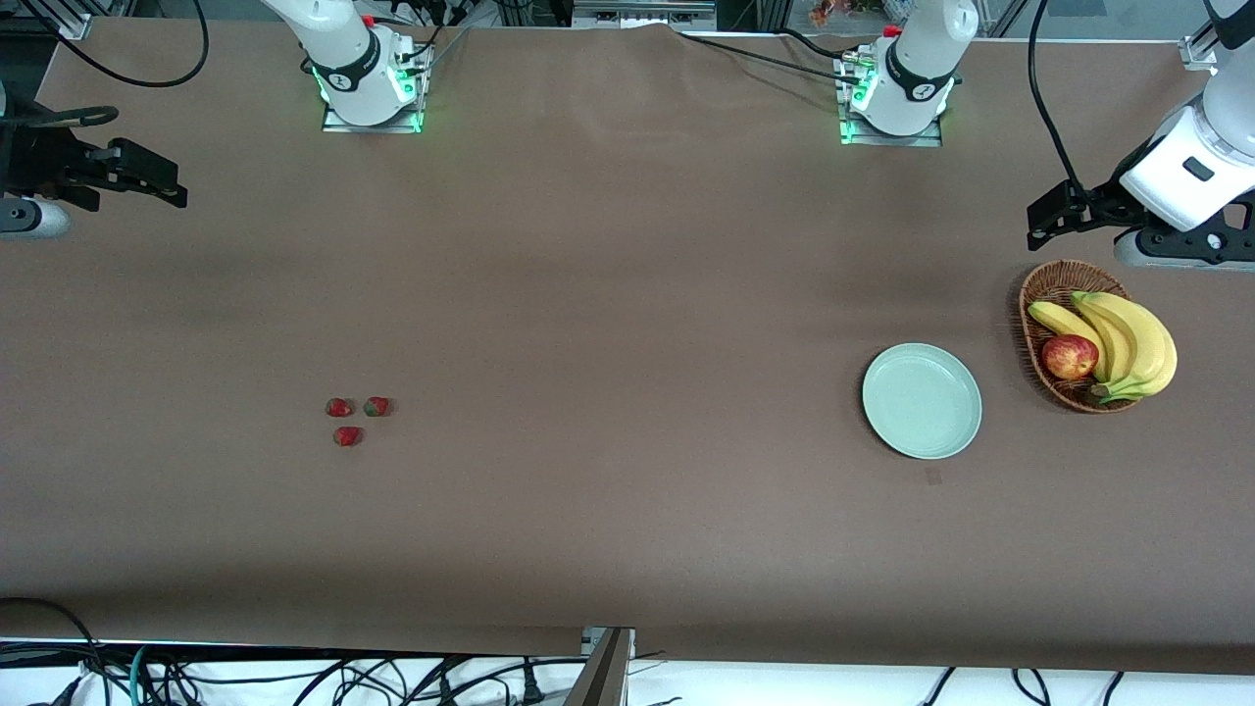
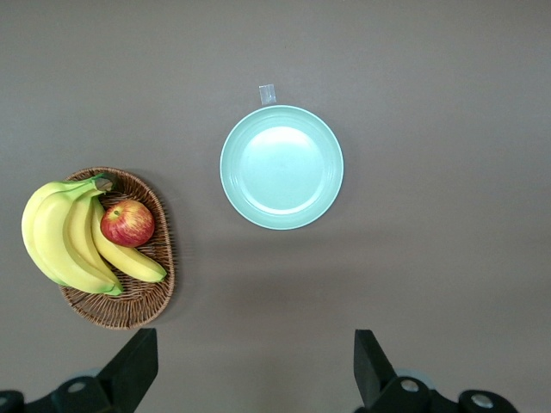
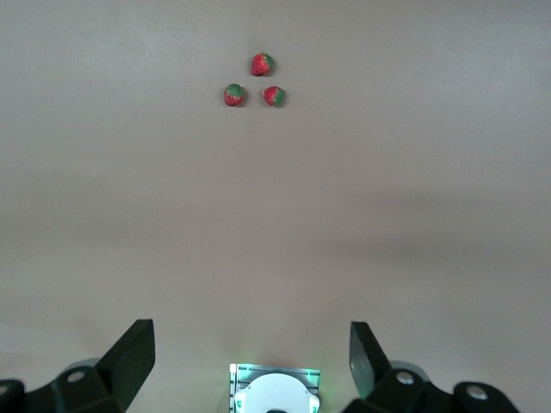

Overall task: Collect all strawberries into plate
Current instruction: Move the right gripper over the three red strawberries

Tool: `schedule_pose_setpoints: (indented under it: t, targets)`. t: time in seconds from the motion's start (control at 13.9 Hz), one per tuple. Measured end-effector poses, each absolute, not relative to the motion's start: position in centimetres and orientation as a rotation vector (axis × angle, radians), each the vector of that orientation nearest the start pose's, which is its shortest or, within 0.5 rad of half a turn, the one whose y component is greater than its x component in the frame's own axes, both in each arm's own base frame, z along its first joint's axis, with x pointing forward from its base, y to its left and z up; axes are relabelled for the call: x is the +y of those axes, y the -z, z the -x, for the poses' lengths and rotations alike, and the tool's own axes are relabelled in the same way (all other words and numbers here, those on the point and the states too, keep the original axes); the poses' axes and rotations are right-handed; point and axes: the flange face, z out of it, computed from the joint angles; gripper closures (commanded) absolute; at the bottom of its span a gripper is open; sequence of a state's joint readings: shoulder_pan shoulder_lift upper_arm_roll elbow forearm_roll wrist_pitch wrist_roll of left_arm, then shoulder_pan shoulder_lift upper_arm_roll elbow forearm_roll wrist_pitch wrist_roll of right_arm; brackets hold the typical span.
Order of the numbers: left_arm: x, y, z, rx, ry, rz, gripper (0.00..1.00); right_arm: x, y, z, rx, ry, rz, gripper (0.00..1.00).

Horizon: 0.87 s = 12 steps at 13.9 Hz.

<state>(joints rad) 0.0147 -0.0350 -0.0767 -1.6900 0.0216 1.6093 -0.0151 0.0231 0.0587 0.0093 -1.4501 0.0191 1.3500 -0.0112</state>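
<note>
Here nothing of the task is done yet: three strawberries (image 1: pixel 350 417) lie in a tight cluster on the brown table (image 1: pixel 608 294) toward the right arm's end, while the pale mint plate (image 1: pixel 922 400) sits bare and well apart from them toward the left arm's end, just beside a wicker basket (image 1: pixel 1051 289) holding bananas (image 1: pixel 1128 338) and a red apple (image 1: pixel 1070 357). The likeliest trouble is the berries' closeness: they lie near enough together that fingers closing on one could nudge or roll a neighbour, and each is so small and rounded that it might squirt out of a pinch or be bruised by a hard squeeze. The long carry across the table to the plate also gives a loosely held berry time to drop, and a berry let go from too high may bounce off the shallow rim. The red apple could be mistaken for a target. The right gripper (image 3: pixel 250 361) hangs over bare table at its own end, jaws spread wide and holding nothing. The left gripper (image 2: pixel 254 366) hangs over the table just beside the basket, jaws likewise wide apart and empty.
</note>
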Motion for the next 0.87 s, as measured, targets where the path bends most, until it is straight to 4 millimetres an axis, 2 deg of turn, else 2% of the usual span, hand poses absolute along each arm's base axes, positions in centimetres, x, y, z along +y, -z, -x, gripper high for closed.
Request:
schedule_pose_setpoints:
  t: [0.36,0.51,0.72,0.87]
  targets:
    - [-3.3,-59.1,-54.3,0.078,-0.07,3.114,0.0,2.0,-63.0,-54.9,-0.072,-0.249,3.113,0.0]
    - [-3.3,-59.1,-54.3,0.079,-0.069,3.114,0.0,2.1,-62.1,-55.5,-0.074,-0.259,3.112,0.0]
    - [-3.4,-59.1,-54.3,0.079,-0.068,3.114,0.0,2.5,-58.6,-57.9,-0.082,-0.282,3.109,0.0]
    - [-3.4,-59.1,-54.3,0.079,-0.068,3.114,0.0,2.6,-54.7,-59.9,-0.082,-0.338,3.103,0.0]
